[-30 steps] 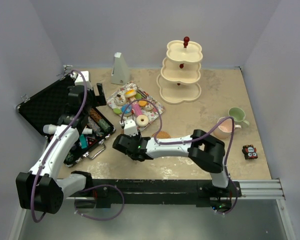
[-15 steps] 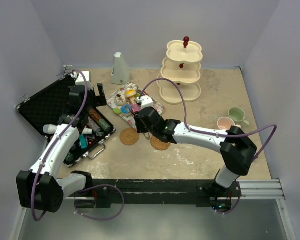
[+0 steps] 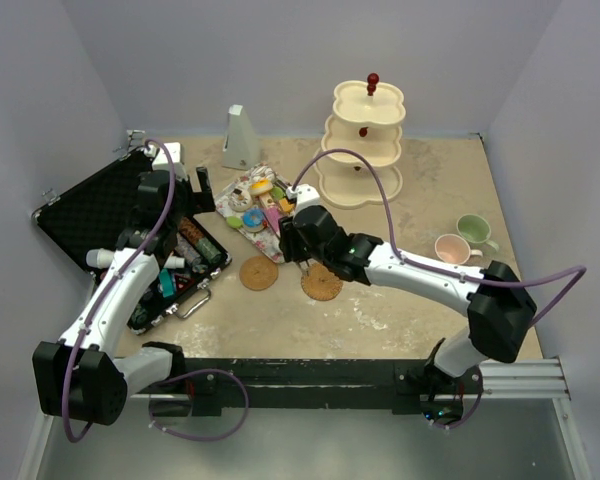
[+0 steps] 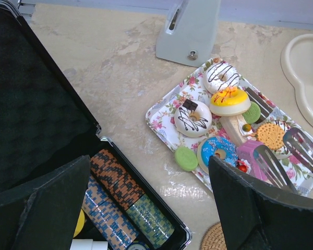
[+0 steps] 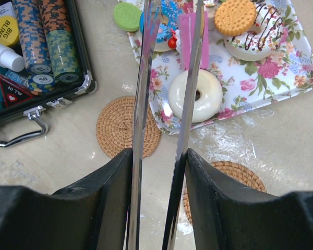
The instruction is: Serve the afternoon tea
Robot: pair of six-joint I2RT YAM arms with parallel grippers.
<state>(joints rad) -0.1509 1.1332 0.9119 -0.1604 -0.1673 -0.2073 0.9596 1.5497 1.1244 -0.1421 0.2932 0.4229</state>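
A floral tray point(image 3: 242, 190) point(image 4: 161, 117) point(image 5: 281, 78) carries several toy donuts and cakes. My right gripper point(image 3: 296, 233) point(image 5: 159, 156) is shut on metal tongs point(image 5: 145, 78) point(image 4: 281, 159). The tongs' blades reach over the tray on either side of a pink cake point(image 5: 188, 39) point(image 4: 249, 154). A white donut point(image 5: 195, 95) lies just beside the blades. Two woven coasters point(image 3: 259, 273) point(image 3: 322, 284) lie in front of the tray. The cream three-tier stand point(image 3: 365, 130) stands at the back. Pink mug point(image 3: 450, 247) and green mug point(image 3: 473, 230) sit at the right. My left gripper point(image 3: 195, 190) point(image 4: 149, 161) hangs open over the case's edge.
An open black case point(image 3: 100, 215) with poker chips point(image 4: 122, 182) lies at the left. A grey pyramid-shaped object point(image 3: 240, 138) point(image 4: 190, 31) stands behind the tray. My right arm stretches across the middle of the table.
My right arm has swung from the near left, over the coasters, out to the tray, and the tongs now straddle the pink cake. The left coaster is uncovered. The left arm is still.
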